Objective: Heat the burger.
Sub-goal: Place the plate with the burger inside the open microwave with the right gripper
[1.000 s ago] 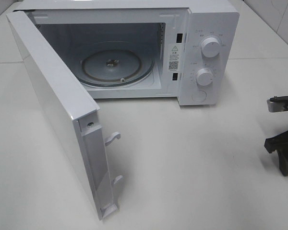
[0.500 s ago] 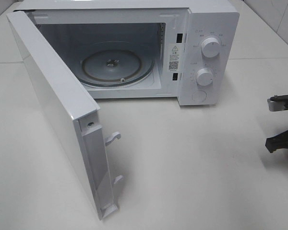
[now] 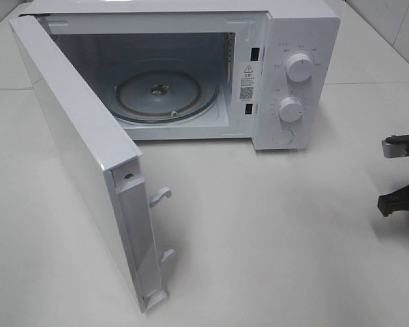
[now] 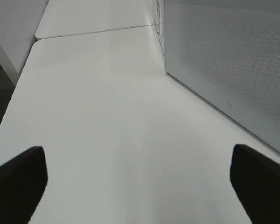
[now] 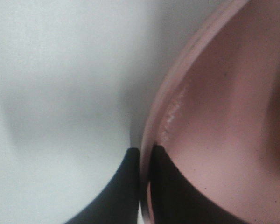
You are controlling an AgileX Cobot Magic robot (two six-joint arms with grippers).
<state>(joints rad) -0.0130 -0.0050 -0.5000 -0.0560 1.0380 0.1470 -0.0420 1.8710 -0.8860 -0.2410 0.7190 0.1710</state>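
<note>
At the left, over the table (image 4: 98,116) just beside the microwave's (image 3: 259,68) swung-out door (image 4: 224,60), find the left gripper (image 4: 137,163) spread wide, holding nothing. In the middle, see the door standing open just as it did a second ago and the glass turntable (image 3: 165,95) inside the oven, with no telling from any view where the burger is. At the right edge, note the right arm (image 3: 401,197) showing less of itself than a second ago, and the right gripper (image 5: 144,151), parted then, now pinched shut on the rim of the pink plate (image 5: 214,116).
</note>
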